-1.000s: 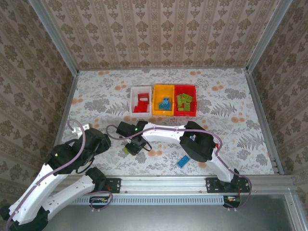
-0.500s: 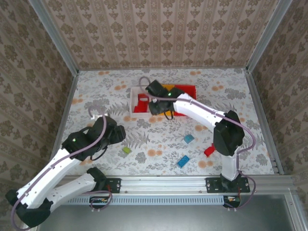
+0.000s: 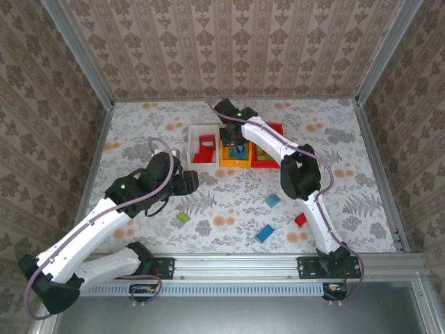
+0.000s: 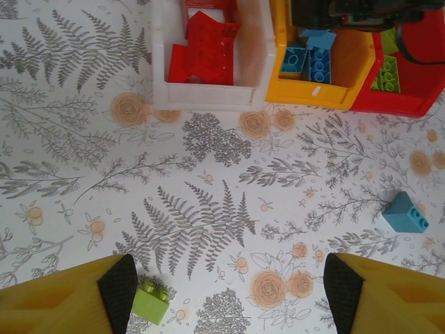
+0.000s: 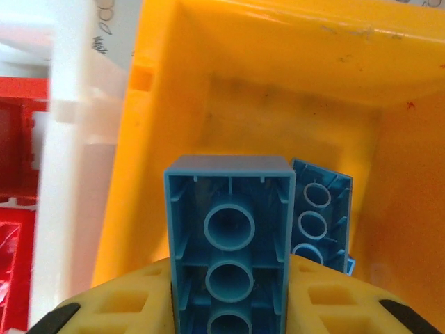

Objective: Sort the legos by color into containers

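Reaching toward the far edge of the floral-patterned tabletop [image 3: 334, 181], the right claw [image 3: 233, 142] hangs over the yellow-orange rectangular plastic bin [image 5: 292, 56] and pinches a light blue studded plastic brick [image 5: 229, 209] between its yellow fingers [image 5: 125, 299]. In the right wrist view the brick's hollow underside, with its round tubes, faces the camera. The brick sits above the bin's open inside, where another blue brick [image 5: 321, 209] lies by the right wall.

Three bins stand side by side in a row near the middle of the far edge. The white rectangular plastic bin [image 3: 190, 142] on the left holds red bricks [image 4: 205, 52]. The yellow-orange one in the middle holds blue bricks [image 4: 311, 59]. The red rectangular plastic bin [image 4: 400, 106] on the right holds lime green bricks [image 4: 387, 73].

The left claw [image 4: 229, 292] is spread wide with nothing between its dark-tipped fingers [image 4: 118, 285], above the tabletop left of centre and on the near side of the bins. A loose lime green brick [image 4: 151, 300] lies on the tabletop well below its fingertips; they do not touch.

Nearer the near edge and right of centre lie a loose blue brick [image 3: 272, 200], a second loose blue brick [image 3: 263, 234] closer to the near edge, and a loose red brick [image 3: 301, 220] toward the right edge, all well apart from the bins.
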### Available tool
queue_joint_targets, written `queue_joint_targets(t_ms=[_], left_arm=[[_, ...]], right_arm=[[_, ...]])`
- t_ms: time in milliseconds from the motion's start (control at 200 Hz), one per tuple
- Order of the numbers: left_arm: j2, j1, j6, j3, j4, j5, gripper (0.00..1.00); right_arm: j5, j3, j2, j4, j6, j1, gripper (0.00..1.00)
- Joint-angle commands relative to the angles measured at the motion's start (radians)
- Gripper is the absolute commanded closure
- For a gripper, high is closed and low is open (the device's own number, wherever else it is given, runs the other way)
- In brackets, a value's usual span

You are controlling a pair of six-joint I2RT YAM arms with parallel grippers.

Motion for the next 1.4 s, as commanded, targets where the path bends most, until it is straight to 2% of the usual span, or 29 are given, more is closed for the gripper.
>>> queue_joint_targets(t_ms=[0, 80, 175, 425, 510, 595, 795, 990, 1155, 1300, 1390], left_arm=[[0.004, 0.007, 0.038, 0.030, 0.018, 0.029, 0.25], [0.009, 0.009, 0.052, 0.028, 0.028, 0.047, 0.25], [0.034, 0.007, 0.070, 0.034, 0.043, 0.079, 0.25], [0.134, 0.007, 0.147, 0.073, 0.109, 0.172, 0.25], [0.200, 0.006, 0.188, 0.108, 0.143, 0.238, 0.25], [0.288, -0.004, 0.232, 0.154, 0.171, 0.311, 0.24], [0.551, -0.125, 0.386, 0.313, 0.209, 0.415, 0.21], [0.847, -0.258, 0.479, 0.531, 0.182, 0.479, 0.19], [1.073, -0.355, 0.565, 0.755, 0.100, 0.497, 0.17], [1.190, -0.410, 0.586, 0.858, 0.089, 0.531, 0.15], [1.234, -0.442, 0.603, 0.899, 0.075, 0.507, 0.13]], right_arm=[[-0.020, 0.056, 0.014, -0.065, 0.028, -0.004, 0.58], [-0.022, 0.063, 0.006, -0.066, 0.029, -0.006, 0.49], [-0.018, 0.063, -0.021, -0.067, 0.031, -0.006, 0.43], [0.027, 0.019, -0.174, -0.063, 0.023, -0.006, 0.46], [0.056, -0.074, -0.293, -0.035, 0.008, -0.008, 0.46], [0.096, -0.240, -0.448, 0.005, 0.009, -0.016, 0.46], [0.112, -0.714, -0.889, 0.033, 0.135, -0.097, 0.44], [0.159, -0.955, -1.284, -0.077, 0.220, -0.171, 0.35], [0.242, -0.994, -1.526, -0.135, 0.262, -0.196, 0.26], [0.294, -0.939, -1.592, -0.161, 0.246, -0.199, 0.19], [0.316, -0.890, -1.597, -0.170, 0.232, -0.200, 0.16]])
